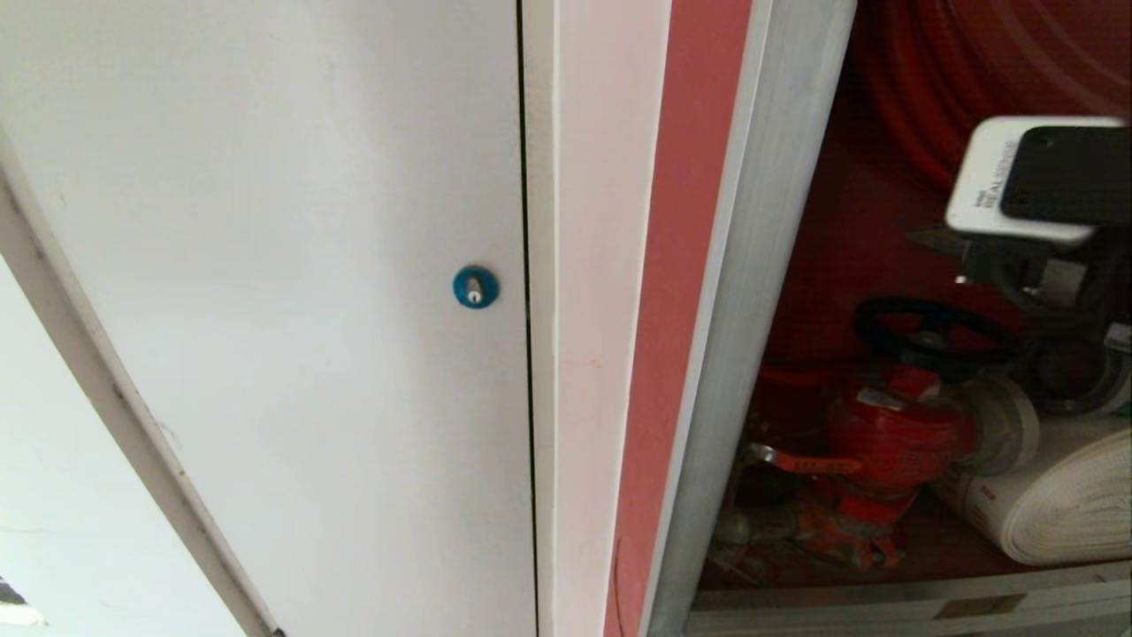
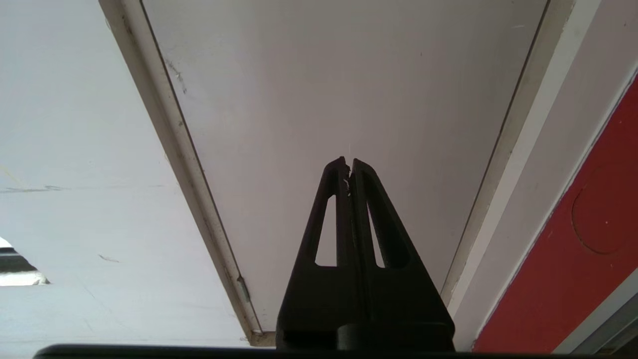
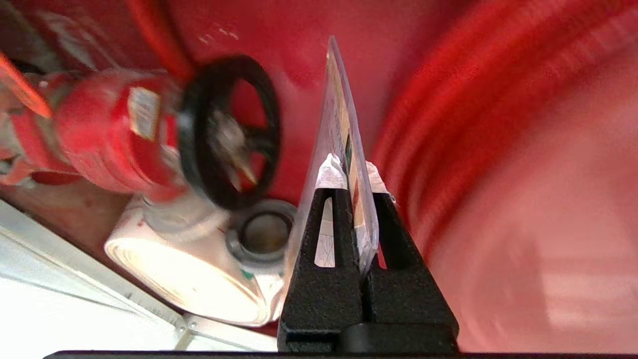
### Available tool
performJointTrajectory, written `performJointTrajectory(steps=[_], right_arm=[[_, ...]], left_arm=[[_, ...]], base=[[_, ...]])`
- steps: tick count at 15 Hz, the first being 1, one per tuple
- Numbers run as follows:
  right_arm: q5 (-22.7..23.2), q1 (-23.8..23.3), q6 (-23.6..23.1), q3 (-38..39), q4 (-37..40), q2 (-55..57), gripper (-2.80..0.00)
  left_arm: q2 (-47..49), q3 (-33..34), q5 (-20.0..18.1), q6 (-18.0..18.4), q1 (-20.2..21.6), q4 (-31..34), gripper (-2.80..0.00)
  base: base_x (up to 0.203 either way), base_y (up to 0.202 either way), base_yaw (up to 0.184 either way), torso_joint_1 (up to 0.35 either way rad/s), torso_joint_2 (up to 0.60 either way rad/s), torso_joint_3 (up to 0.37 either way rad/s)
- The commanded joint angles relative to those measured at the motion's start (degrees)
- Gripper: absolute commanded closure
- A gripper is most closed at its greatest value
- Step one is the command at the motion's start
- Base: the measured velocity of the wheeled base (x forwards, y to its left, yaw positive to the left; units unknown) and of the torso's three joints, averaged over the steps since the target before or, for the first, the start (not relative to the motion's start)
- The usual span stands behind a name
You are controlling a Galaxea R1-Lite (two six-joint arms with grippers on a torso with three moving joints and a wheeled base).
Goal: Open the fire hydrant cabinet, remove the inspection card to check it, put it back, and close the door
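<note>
- Inside the fire hydrant cabinet (image 1: 778,221), the right pincer (image 3: 354,172) is clamped on the inspection card (image 3: 344,144); the card stands edge-on between the taped fingertips (image 3: 330,174) and projects well past them.
- Just beside the card, toward the cabinet's lower frame, sits the red valve (image 3: 104,134) with its black handwheel (image 3: 234,129). The white rolled hose (image 3: 189,269) lies below the valve, on the cabinet floor.
- On the other side of the card, the red hose reel (image 3: 498,149) fills the cabinet interior, near the card.
- In the head view, the right wrist's camera housing (image 1: 1035,177) and parts of the gripper show, above the handwheel; only the card's tip is faintly visible there.
- Outside the cabinet, the left pincer (image 2: 349,164) has its fingers pressed together, holds nothing, and points at the white door (image 1: 265,265) with the blue lock (image 1: 476,287).
- The cabinet's own door is not in view; the cabinet stands open.
- Risk, judged: the grip covers only a small area near one edge of the laminate. Contact of the free end with the handwheel or reel could bend the card or pull it from the grip.
- Risk, judged: a card dropped here could fall behind the valve and hose, where recovery would be difficult.
</note>
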Motion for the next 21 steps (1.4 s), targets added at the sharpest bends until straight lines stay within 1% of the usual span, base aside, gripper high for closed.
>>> performJointTrajectory(steps=[1, 3, 4, 6, 7, 10, 13, 15, 17, 21], right_arm=[[0.6, -0.1, -0.3, 0.3, -0.2, 3.5, 0.0], [2.2, -0.1, -0.4, 1.4, -3.7, 4.4, 0.0], [2.5, -0.2, -1.4, 2.0, -4.6, 4.7, 0.0], [3.8, -0.6, -2.2, 2.3, -4.7, 5.2, 0.0], [5.6, -1.2, -2.3, 2.2, -4.8, 5.7, 0.0], [8.1, -4.0, -6.5, 2.1, -5.5, 6.1, 0.0], [9.4, -5.5, -8.1, 2.2, -7.0, 6.9, 0.0], [10.8, -5.7, -7.9, 2.1, -8.7, 7.7, 0.0], [13.9, -5.7, -8.2, 2.2, -11.7, 8.4, 0.0], [14.4, -5.7, -8.2, 2.2, -12.4, 9.9, 0.0]], left_arm=[[0.1, 0.4, -0.1, 0.0, 0.0, 0.0, 0.0], [0.1, 0.4, 0.0, -0.1, 0.0, 0.0, 0.0], [0.1, 0.4, 0.0, 0.0, 0.0, 0.0, 0.0], [0.1, 0.4, 0.0, 0.0, 0.0, 0.0, 0.0], [0.1, 0.4, -0.1, -0.1, 0.0, 0.0, 0.0], [0.1, 0.4, -0.1, 0.0, 0.0, 0.0, 0.0], [0.1, 0.4, -0.1, 0.0, 0.0, 0.0, 0.0], [0.1, 0.4, -0.1, -0.1, 0.0, 0.0, 0.0], [0.1, 0.4, 0.0, -0.1, 0.0, 0.0, 0.0], [0.1, 0.4, -0.1, -0.1, 0.0, 0.0, 0.0]], base=[[0.0, 0.0, 0.0, 0.0, 0.0, 0.0], [0.0, 0.0, 0.0, 0.0, 0.0, 0.0], [0.0, 0.0, 0.0, 0.0, 0.0, 0.0], [0.0, 0.0, 0.0, 0.0, 0.0, 0.0], [0.0, 0.0, 0.0, 0.0, 0.0, 0.0], [0.0, 0.0, 0.0, 0.0, 0.0, 0.0], [0.0, 0.0, 0.0, 0.0, 0.0, 0.0], [0.0, 0.0, 0.0, 0.0, 0.0, 0.0], [0.0, 0.0, 0.0, 0.0, 0.0, 0.0], [0.0, 0.0, 0.0, 0.0, 0.0, 0.0]])
